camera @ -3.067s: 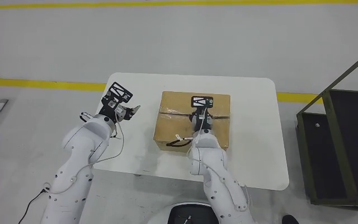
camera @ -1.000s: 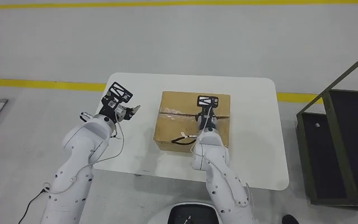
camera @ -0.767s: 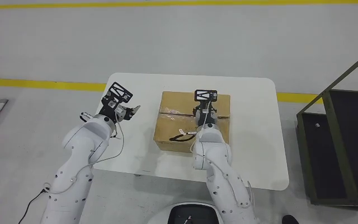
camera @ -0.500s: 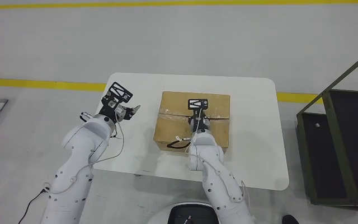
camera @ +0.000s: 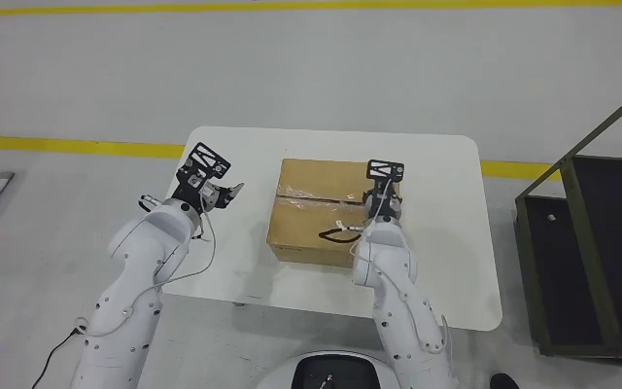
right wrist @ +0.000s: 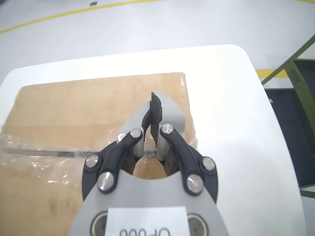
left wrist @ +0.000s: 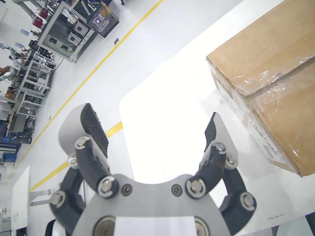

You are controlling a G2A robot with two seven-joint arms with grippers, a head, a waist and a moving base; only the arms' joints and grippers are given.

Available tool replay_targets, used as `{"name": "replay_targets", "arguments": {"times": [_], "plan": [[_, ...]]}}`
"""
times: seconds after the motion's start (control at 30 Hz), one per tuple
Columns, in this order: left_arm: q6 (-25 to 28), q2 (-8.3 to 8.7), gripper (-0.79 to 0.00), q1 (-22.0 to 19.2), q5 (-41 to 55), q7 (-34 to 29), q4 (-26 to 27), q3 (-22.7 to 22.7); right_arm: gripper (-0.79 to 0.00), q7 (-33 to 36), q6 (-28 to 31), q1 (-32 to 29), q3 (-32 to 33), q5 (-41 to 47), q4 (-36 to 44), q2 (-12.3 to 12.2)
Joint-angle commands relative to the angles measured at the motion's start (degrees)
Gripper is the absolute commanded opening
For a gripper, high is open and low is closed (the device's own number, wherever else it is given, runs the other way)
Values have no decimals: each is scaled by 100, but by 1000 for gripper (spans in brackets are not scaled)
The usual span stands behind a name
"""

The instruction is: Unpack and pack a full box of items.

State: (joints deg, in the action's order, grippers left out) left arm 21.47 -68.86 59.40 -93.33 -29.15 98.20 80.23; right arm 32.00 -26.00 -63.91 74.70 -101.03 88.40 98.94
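A closed brown cardboard box (camera: 316,209) with clear tape along its centre seam sits in the middle of the white table (camera: 442,243). My right gripper (camera: 382,194) hovers over the box's right end near the seam, its fingers (right wrist: 157,109) shut with nothing between them; the box (right wrist: 73,104) lies just below. My left gripper (camera: 225,193) stands open over the table's left part, apart from the box's left side (left wrist: 265,84), and its pads (left wrist: 94,128) hold nothing.
A dark green metal cart (camera: 573,253) stands on the floor to the right of the table. Yellow floor lines (camera: 87,146) run behind the table. Bare table surface lies to the right of the box and in front of it.
My right gripper has shifted along the seam, first a little left and then right to the box's right end. The left arm has kept still.
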Motion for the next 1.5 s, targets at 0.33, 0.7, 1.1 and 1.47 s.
{"name": "replay_targets", "arguments": {"times": [0.33,0.7,1.1,1.47], "plan": [[0,0,0,0,0,0,0,0,-785,-240,-12,-79,75,423,655,14],[0,0,0,0,0,0,0,0,-785,-1158,2395,-1600,1632,1021,2720,-312],[0,0,-1,0,0,0,0,0,-776,-1379,3371,-2529,2619,2253,3441,-438],[0,0,0,0,0,0,0,0,-486,-1380,3363,-2525,2614,2246,3437,-437]]}}
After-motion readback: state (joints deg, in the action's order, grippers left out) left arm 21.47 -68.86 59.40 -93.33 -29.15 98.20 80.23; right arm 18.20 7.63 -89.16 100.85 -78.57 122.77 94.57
